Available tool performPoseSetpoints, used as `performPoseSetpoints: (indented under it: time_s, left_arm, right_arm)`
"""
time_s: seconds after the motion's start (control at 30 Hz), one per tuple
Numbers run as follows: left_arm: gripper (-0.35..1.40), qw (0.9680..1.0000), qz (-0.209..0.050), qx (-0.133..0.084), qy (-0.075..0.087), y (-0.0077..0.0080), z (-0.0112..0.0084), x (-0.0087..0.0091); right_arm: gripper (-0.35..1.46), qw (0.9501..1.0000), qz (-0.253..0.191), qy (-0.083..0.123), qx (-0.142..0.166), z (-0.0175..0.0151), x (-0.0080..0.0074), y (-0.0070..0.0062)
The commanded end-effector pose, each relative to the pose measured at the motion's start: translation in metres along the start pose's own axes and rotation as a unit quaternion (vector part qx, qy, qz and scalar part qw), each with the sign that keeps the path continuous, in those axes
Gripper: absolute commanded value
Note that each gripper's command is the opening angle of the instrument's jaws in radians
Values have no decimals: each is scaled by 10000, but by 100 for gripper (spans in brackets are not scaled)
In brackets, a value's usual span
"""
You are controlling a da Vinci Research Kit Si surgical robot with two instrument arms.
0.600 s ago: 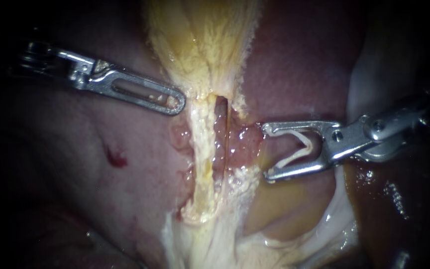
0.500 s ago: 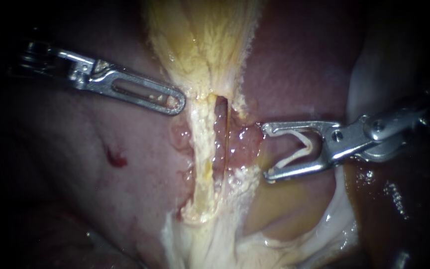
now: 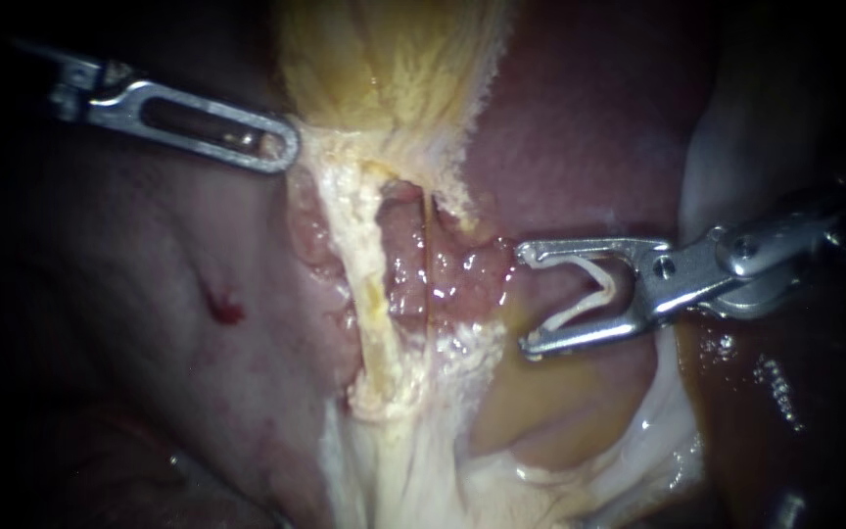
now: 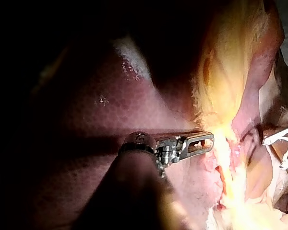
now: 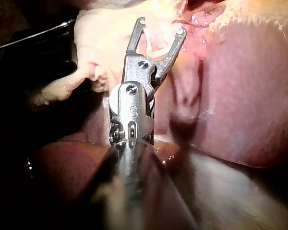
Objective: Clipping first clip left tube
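Observation:
My left instrument [image 3: 286, 149] [image 4: 209, 140] is shut on the pale yellow edge where the gallbladder [image 3: 394, 69] narrows, and holds it toward the upper left. From that spot the left tube [image 3: 369, 284], a cream strand, runs down, stretched taut. A thinner right tube [image 3: 430, 264] lies beside it, with pink tissue between them. My right instrument [image 3: 524, 299] [image 5: 161, 26] stands to the right of both tubes, apart from them. Its jaws are spread wide and carry a white V-shaped clip [image 3: 589, 289] [image 5: 156, 48] whose mouth faces the tubes.
Dark red liver [image 3: 149, 294] lies on the left, with a small blood spot [image 3: 225, 309]. White membrane [image 3: 658, 421] and brownish fluid sit under my right instrument. Pale fatty tissue [image 3: 394, 470] gathers below the tubes.
My left instrument has moved up and to the left, drawing the gallbladder's edge with it. The left tube is more stretched and the gap between the tubes wider. The right instrument stays still.

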Motion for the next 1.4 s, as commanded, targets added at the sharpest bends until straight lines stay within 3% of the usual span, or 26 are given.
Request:
performPoseSetpoints:
  time_s: [0.03, 0.43, 0.63, 0.9, 1.2, 1.4]
  left_arm:
    - [-35, 10000, 22, 7, -17, 0, -2, 0]
    - [-35, 10000, 21, -12, -31, -10, 13, 11]
    - [-35, 10000, 29, -4, -23, -11, 18, 13]
    - [-35, 10000, 29, 1, -20, -11, 21, 13]
    - [-35, 10000, 29, 9, -13, -11, 23, 13]
    - [-35, 10000, 28, 8, -14, -11, 23, 13]
  right_arm:
    - [50, 10000, 1, 0, -1, 0, 0, 0]
    - [50, 10000, -11, 18, 46, 9, -1, -1]
    - [50, 9998, 47, 62, 164, 39, -4, -9]
    - [50, 9994, 98, 164, 273, 82, 4, -15]
    - [50, 9992, 136, 226, 311, 96, 8, -10]
    - [50, 9991, 216, 219, 299, 99, 1, -3]
